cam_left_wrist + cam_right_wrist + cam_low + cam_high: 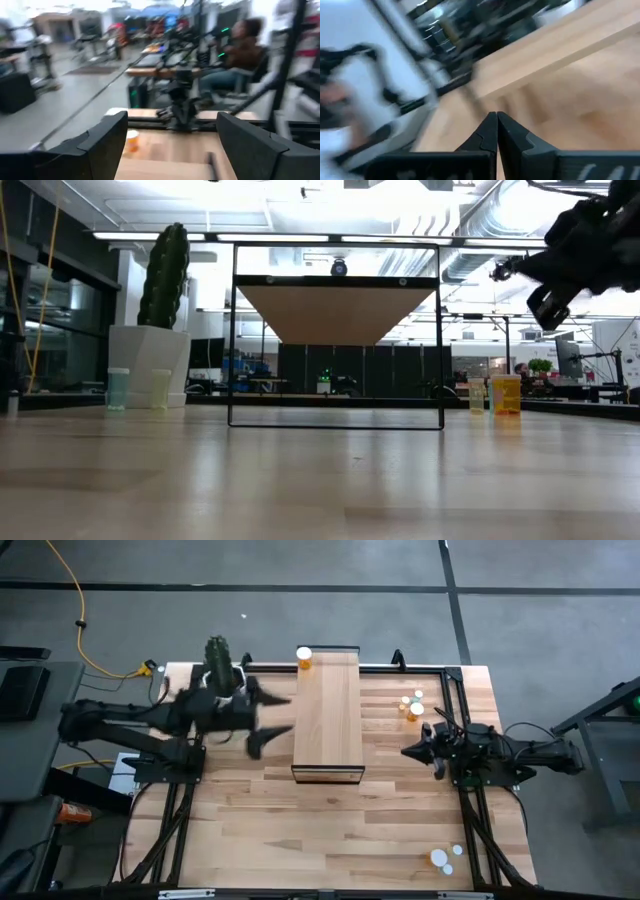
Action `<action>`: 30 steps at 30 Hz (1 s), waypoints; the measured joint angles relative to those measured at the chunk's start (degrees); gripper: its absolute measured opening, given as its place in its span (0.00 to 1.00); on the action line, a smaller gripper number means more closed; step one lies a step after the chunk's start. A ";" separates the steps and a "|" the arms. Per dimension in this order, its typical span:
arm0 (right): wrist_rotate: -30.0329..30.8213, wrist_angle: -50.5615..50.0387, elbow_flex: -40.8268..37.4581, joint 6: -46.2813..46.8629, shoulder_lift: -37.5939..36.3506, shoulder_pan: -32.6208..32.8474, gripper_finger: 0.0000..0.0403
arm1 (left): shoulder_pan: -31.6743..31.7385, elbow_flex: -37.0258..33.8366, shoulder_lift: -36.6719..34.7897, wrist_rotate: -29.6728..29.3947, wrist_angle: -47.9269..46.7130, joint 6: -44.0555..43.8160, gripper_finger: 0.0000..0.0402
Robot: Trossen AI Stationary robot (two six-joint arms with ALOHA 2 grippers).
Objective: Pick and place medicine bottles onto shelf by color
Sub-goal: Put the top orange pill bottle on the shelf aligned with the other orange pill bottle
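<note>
Bare wood-plank surface (320, 480): fills the foreground of the low view; pale boards with visible seams in the high view.

Shelf (328, 715): long rectangular light-wood top on a thin dark frame, standing mid-surface between the two arms. Only the low view shows the open frame and the underside of the top (335, 310); the high view shows its flat upper face.

Orange medicine bottle (304, 658): white round cap, standing on the shelf's far left corner. The left wrist view shows an orange-and-white blur (132, 140) that is probably this bottle.

Orange and pale bottles (412, 704): small cluster, right of the shelf at the far side, near the right arm. In the low view, an orange one (506, 394) beside a paler one.

Two pale bottles (446, 857): white caps, near right corner of the surface. The low view's translucent pale-green cylinders (138, 389) are other bottles, beside the cactus.

Cactus in white pot (219, 665): tall, green and ribbed, far left of the surface.

Left end effector (270, 720): raised, just left of the shelf; two dark fingers spread wide, nothing between them, as the left wrist view confirms.

Right end effector (408, 751): right of the shelf, pointing toward it; dark fingers pressed together tip to tip, holding nothing.

Person (240, 47): seated beyond the surface, seen only in the left wrist view.
</note>
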 joint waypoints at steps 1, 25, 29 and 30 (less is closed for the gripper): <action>-2.39 -0.21 0.46 1.56 -0.02 0.06 0.00 | -1.70 -2.31 -1.93 -0.56 2.04 0.68 0.73; 19.59 5.68 0.99 -0.32 0.02 0.00 0.00 | -12.29 -19.10 -15.53 -15.01 10.72 1.58 0.73; 27.79 13.21 0.86 -4.36 0.22 0.00 0.00 | -12.29 -19.10 -15.53 -15.00 9.98 1.58 0.73; 29.04 15.78 0.86 -4.57 0.45 -0.02 0.00 | -12.29 -19.10 -15.50 -14.99 9.59 1.57 0.73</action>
